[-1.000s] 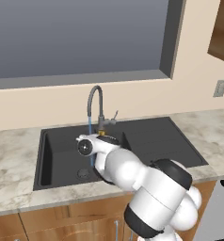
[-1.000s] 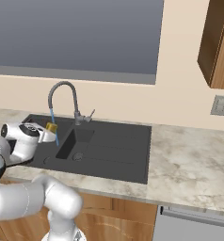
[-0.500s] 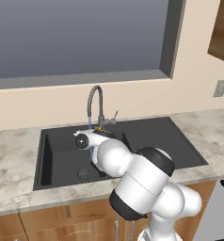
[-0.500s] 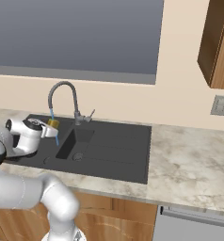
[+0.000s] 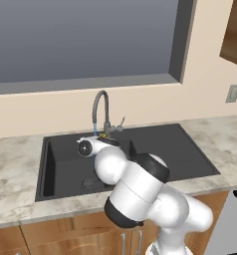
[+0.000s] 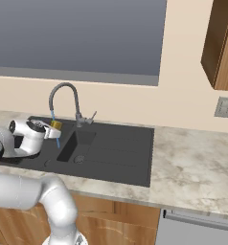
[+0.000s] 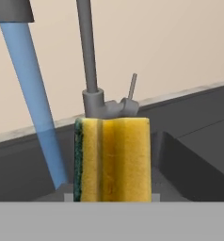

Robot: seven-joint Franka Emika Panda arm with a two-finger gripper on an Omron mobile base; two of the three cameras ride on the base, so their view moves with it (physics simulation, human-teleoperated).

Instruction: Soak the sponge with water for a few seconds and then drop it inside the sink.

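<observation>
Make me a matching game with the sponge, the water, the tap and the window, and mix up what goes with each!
Things:
1. sponge
2. water
3. tap
4. window

Clues:
A. grey and curved like a hook
B. yellow with a green edge, held in the gripper
C. on the wall above the sink
D. a thin blue stream running down beside the sponge

Pairs: 1-B, 2-D, 3-A, 4-C

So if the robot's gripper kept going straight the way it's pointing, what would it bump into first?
Probably the faucet. The gripper holds the sponge, with the faucet base right beyond it and the water off to one side. Depth is unclear.
</observation>
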